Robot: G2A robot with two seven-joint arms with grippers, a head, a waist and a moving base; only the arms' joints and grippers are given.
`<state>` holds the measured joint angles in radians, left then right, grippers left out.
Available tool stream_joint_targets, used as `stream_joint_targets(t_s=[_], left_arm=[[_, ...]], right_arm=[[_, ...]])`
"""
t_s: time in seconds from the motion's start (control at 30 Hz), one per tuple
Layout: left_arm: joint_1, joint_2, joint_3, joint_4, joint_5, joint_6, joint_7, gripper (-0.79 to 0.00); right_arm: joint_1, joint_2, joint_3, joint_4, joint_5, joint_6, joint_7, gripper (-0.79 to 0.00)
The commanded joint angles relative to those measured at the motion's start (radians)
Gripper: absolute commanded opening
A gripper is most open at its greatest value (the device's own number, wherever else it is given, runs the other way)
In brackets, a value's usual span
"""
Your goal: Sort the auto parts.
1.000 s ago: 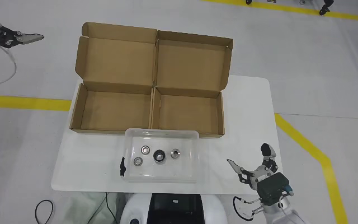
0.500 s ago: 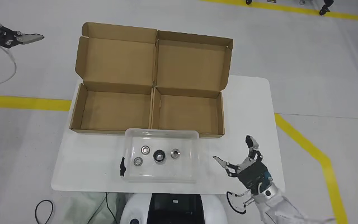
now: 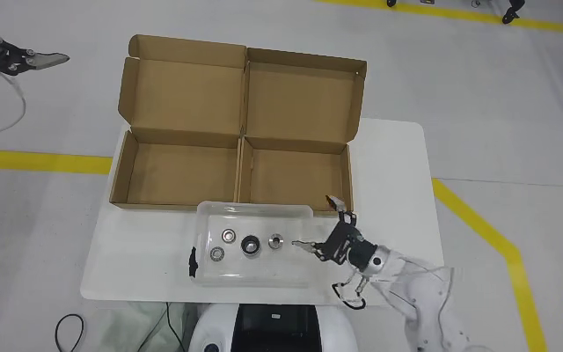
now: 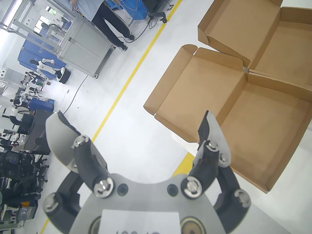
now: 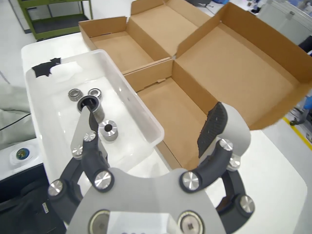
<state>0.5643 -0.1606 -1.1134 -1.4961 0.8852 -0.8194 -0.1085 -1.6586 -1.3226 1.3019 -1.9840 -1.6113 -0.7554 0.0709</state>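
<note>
A clear plastic bin sits at the table's front edge with several metal parts in it: two ring bearings, a dark-bored cylinder and a silver bushing. The right wrist view shows the bearings, the cylinder and the bushing. My right gripper hovers open over the bin's right end, holding nothing. My left gripper is open too, high and far off the table's left side.
Two open cardboard boxes stand side by side behind the bin with their lids folded back. Black tape sticks to the bin's left end. Bare white table lies to the right of the boxes.
My right arm has swung from the table's front right corner leftward to the bin's right end, fingers staying open. The left arm and the parts have not moved.
</note>
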Motion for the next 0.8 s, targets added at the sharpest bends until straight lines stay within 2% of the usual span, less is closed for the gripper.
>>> stream_joint_targets(t_s=[0.0,0.1,0.23,0.77], left_arm=[[0.0,0.0,0.0,0.0,0.0,0.0,0.0,0.0],[0.0,0.0,0.0,0.0,0.0,0.0,0.0,0.0],[0.0,0.0,0.0,0.0,0.0,0.0,0.0,0.0],[0.0,0.0,0.0,0.0,0.0,0.0,0.0,0.0]], right_arm=[[0.053,-0.001,-0.039,0.036,0.035,-0.074,0.047,0.0],[0.132,-0.005,-0.096,0.085,0.082,-0.119,0.108,0.0],[0.2,-0.011,-0.154,0.129,0.12,-0.111,0.162,0.0],[0.2,-0.011,-0.154,0.129,0.12,-0.111,0.162,0.0]])
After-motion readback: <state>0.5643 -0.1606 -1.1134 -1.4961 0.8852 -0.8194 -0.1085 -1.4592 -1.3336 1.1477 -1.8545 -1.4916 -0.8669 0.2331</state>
